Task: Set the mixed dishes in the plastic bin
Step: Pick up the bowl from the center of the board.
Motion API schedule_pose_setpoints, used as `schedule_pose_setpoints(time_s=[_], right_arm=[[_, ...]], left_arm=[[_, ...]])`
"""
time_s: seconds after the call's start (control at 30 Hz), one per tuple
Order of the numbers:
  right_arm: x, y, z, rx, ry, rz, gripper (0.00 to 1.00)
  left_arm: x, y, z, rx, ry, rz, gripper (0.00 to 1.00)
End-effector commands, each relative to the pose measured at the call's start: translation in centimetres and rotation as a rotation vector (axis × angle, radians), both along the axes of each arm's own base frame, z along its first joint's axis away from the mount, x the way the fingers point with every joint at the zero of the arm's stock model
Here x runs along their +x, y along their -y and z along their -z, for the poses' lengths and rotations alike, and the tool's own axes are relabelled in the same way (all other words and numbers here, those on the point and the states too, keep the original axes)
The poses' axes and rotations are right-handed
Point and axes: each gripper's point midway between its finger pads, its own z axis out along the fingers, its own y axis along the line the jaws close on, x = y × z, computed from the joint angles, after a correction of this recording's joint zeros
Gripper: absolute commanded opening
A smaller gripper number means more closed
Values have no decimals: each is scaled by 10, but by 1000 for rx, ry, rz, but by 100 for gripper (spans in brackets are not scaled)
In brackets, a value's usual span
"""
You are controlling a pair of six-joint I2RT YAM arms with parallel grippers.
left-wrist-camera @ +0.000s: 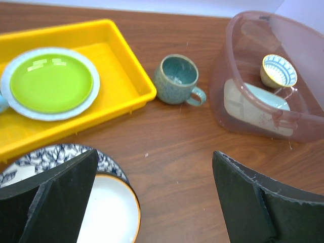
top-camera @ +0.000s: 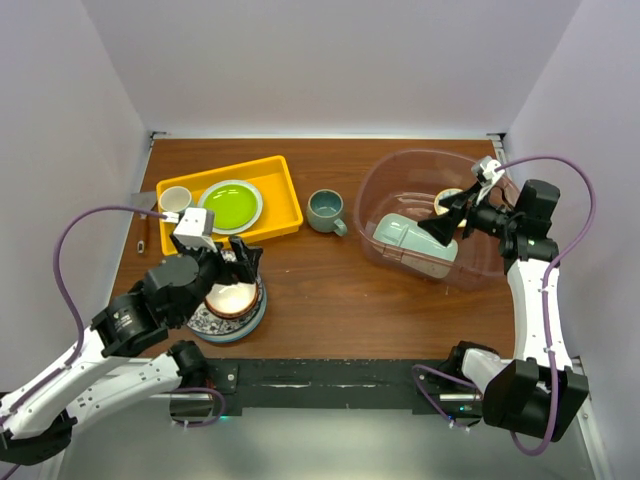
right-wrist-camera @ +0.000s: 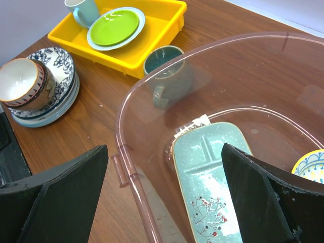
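The plastic bin (top-camera: 375, 180) stands at the right and holds a mint-green divided tray (top-camera: 412, 243) and a small bowl with a yellow rim (top-camera: 447, 200). My right gripper (top-camera: 445, 225) hangs open over the bin. In the right wrist view its jaws (right-wrist-camera: 164, 148) straddle the bin's rim (right-wrist-camera: 124, 152) and the tray's end (right-wrist-camera: 212, 172). A grey-green mug (top-camera: 326, 211) stands on the table between the bin and the yellow tray. At the left, a brown-rimmed white bowl (top-camera: 232, 297) sits on a stack of blue-patterned plates (top-camera: 205, 325). My left gripper (top-camera: 240, 262) is open well above that stack, nothing between its fingers (left-wrist-camera: 155, 154).
A shallow yellow tray (top-camera: 285, 190) at the back left holds a lime-green plate (top-camera: 231, 206) and a white cup (top-camera: 175, 199). White walls close in the table on three sides. A black strip runs along the near edge between the arm bases.
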Motion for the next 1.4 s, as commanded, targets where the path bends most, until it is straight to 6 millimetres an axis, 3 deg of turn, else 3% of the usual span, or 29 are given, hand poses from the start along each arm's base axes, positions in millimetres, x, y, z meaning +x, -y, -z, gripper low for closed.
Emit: schedule_pose_setpoints(time_s=[0.0, 0.2, 0.6, 0.73, 0.97, 1.37], right_arm=[[-4, -4, -15, -2, 57, -34, 98], [-4, -4, -15, 1, 53, -34, 98], [-3, -3, -13, 4, 42, -27, 98], [-3, -3, -13, 6, 39, -30, 98], [-3, -3, -13, 4, 39, -27, 98], [-2, -2, -13, -1, 32, -20, 98]], left_arm=[[-12, -8, 3, -73, -108, -45, 100], [-23, -20, 21, -87, -252, -139, 100], [-40, -34, 50, 75, -451, -203, 100], [-45, -41, 68, 134, -508, -242, 98], [-48, -42, 115, 284, -625, -294, 91], [-50, -63, 134, 230, -626, -496, 85]])
